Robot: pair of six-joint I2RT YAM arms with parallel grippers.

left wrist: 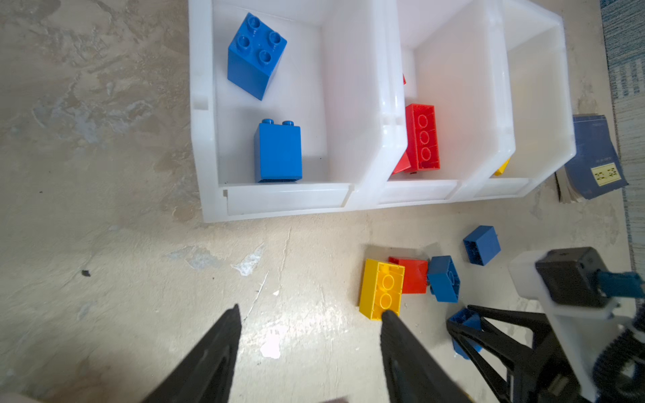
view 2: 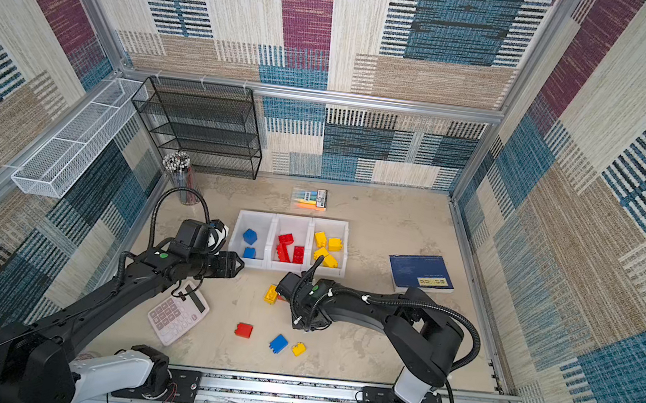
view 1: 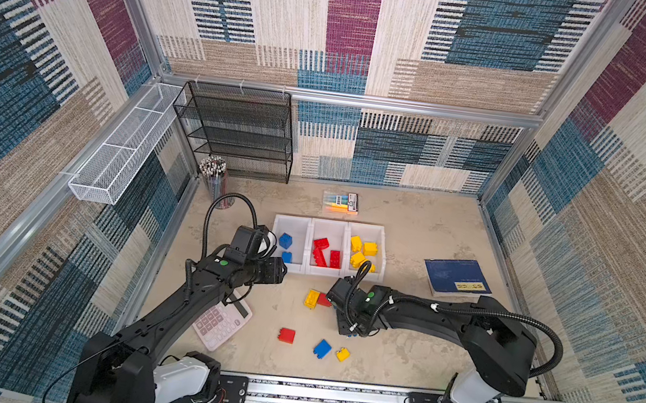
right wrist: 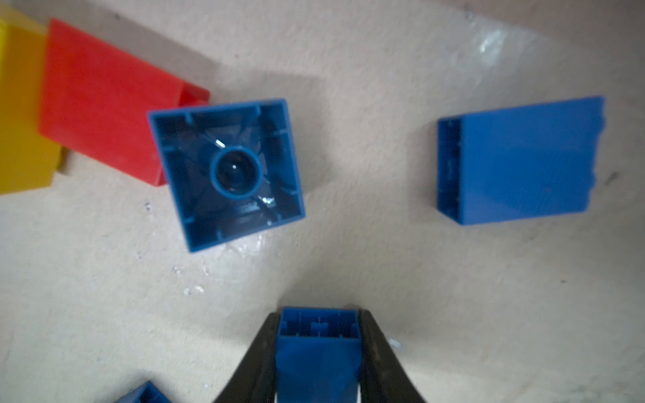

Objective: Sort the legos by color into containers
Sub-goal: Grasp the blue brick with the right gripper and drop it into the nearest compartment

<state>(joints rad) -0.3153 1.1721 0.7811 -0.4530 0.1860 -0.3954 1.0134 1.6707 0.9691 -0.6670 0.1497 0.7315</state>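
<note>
While we are holding our left claw (left wrist: 312, 310) half open and empty before the bins (left wrist: 286, 206), we are pinching a blue brick (right wrist: 318, 363) in our right claw (right wrist: 318, 315), down at the table (right wrist: 453, 296)

blue brick (right wrist: 318, 363): smooth plastic, soft sheen.
bins (left wrist: 359, 104): white plastic, glossy, faintly see-through.
tabletop (left wrist: 104, 244): matt, mottled, rough-looking, scuffs everywhere.
walls (view 1: 352, 13): coarse woven cloth, carpet-like.
rack (view 1: 238, 129): black metal mesh, matt.
tray (view 1: 118, 152): white wire mesh.
rail (view 1: 367, 102): bare metal, dull shine.

Legos (view 1: 287, 335) lie in and before the containers (view 1: 329, 224); highlighters (view 1: 341, 202), seemingly, lie behind them.
</note>
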